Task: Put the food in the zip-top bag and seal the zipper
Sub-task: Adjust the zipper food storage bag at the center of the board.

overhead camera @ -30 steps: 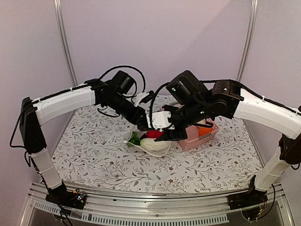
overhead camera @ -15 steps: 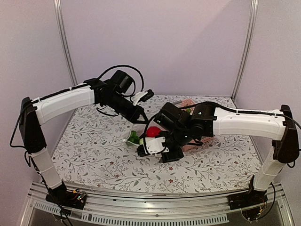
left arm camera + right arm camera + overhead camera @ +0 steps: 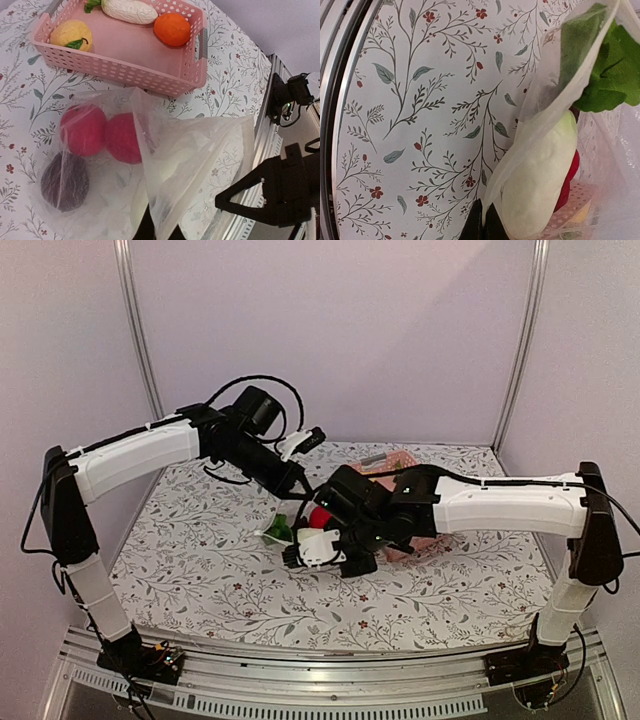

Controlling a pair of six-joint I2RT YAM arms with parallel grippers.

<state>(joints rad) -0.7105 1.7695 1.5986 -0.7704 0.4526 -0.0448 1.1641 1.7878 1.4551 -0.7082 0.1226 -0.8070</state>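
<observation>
Pink rectangular lattice plastic basket (image 3: 115, 67) taken as the landmark, standing on the white cloth printed with leaf sprigs and small red flowers (image 3: 420, 125).

In the basket:
- yellow round toy fruit with a green leaf (image 3: 70, 34) at one end
- orange round toy fruit (image 3: 172, 29) at the other end
- white long toy vegetable (image 3: 129, 10) against the far wall, between the two

Clear crinkly plastic zip-top bag (image 3: 195, 150): just beside the basket's long wall, on its left side in the top external view. One flap is lifted and folded up off the cloth.

Seen through the film:
- two red round toy pieces (image 3: 82, 130), touching each other, on the side nearest the basket
- dark purple toy piece (image 3: 64, 181), further from the basket, touching one red piece
- pale white-green toy vegetable (image 3: 540, 190), lying under the bag's edge, with a green leafy toy piece (image 3: 610, 75) beside it

Left gripper (image 3: 156, 227): fingers pressed together, pinching the raised fold of the bag.

Right gripper (image 3: 482, 222): fingertips together, nipping the bag's film at its edge, on the side away from the basket and well above the cloth.

The press-seal strip cannot be made out for certain.
</observation>
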